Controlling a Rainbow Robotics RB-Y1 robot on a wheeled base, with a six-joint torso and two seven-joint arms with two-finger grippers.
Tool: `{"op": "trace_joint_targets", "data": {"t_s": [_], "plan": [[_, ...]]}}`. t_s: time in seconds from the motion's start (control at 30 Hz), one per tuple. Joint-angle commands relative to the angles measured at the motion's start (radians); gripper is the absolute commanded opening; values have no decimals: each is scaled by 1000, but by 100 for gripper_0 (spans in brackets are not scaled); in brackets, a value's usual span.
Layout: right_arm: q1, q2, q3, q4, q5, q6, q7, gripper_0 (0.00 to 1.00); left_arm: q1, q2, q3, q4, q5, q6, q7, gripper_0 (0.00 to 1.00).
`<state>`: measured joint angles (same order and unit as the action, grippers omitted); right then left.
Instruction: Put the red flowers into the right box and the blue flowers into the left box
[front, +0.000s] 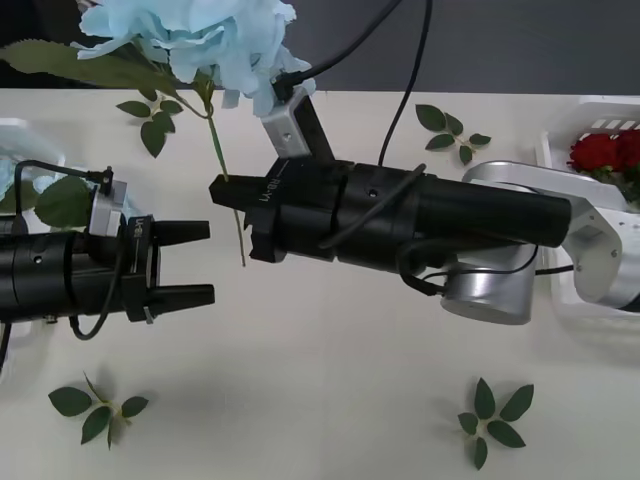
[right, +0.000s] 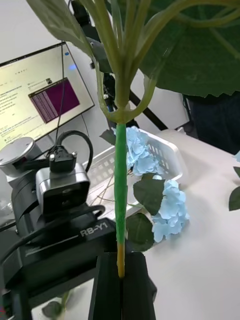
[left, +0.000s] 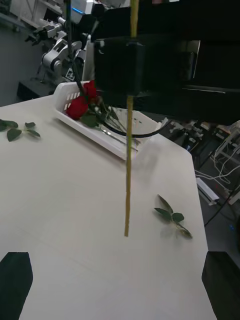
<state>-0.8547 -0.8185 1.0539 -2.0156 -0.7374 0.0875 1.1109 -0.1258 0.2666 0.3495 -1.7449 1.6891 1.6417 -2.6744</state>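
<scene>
A pale sky-blue artificial flower (front: 195, 40), a big cluster of many small soft petals with broad, serrated green leaves, hangs above the white table (front: 320, 360), its thin green stem (front: 222, 160) running down to a yellowish bare end. The right gripper (front: 222, 192), black-fingered, is clenched on that stem over the middle of the table, and the right wrist view shows the stem (right: 120, 190) pinched between the two closed black fingers (right: 107, 287), with the stalks forking out above. The left gripper (front: 195, 263) sits just to the left of the held stem, its two black fingers spread apart with nothing between them; in the left wrist view the stem's lower end (left: 127, 195) dangles free above the tabletop. More blue flowers (right: 150, 185) lie in and over the rim of the left white ribbed plastic tray (right: 172, 155), at the table's left edge. Deep-red roses (front: 605, 152) with dark leaves lie in the right white plastic tray (front: 560, 150) at the table's right edge. Loose green leaf sprigs (front: 495, 420) lie scattered on the table. The left arm's body carries the white lettering "RB-Y1" (right: 94, 231); the text on a monitor (right: 42, 87) behind cannot be read.
</scene>
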Motion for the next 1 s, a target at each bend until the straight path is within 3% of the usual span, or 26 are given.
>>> {"op": "trace_joint_targets", "data": {"t_s": [0.03,0.27,0.47,0.57,0.6,1.0], "plan": [[-56,32,23,21,-8,-6,17,0,-24,-46,0,-22,-11,-3,-31,100],[-73,55,52,54,-11,-6,17,0,-37,-73,-17,-22,-43,-3,-31,99],[-75,62,61,54,-13,-6,17,0,-38,-87,-26,-22,-48,-6,-31,50],[-75,65,66,54,-13,-6,15,0,-38,-89,-30,-7,-46,-8,-31,7],[-75,65,67,54,-14,-6,15,0,-38,-89,-30,-5,-46,-9,-31,3],[-75,65,83,54,-28,-6,7,0,-41,-89,-41,22,-25,-43,-31,0]]}}
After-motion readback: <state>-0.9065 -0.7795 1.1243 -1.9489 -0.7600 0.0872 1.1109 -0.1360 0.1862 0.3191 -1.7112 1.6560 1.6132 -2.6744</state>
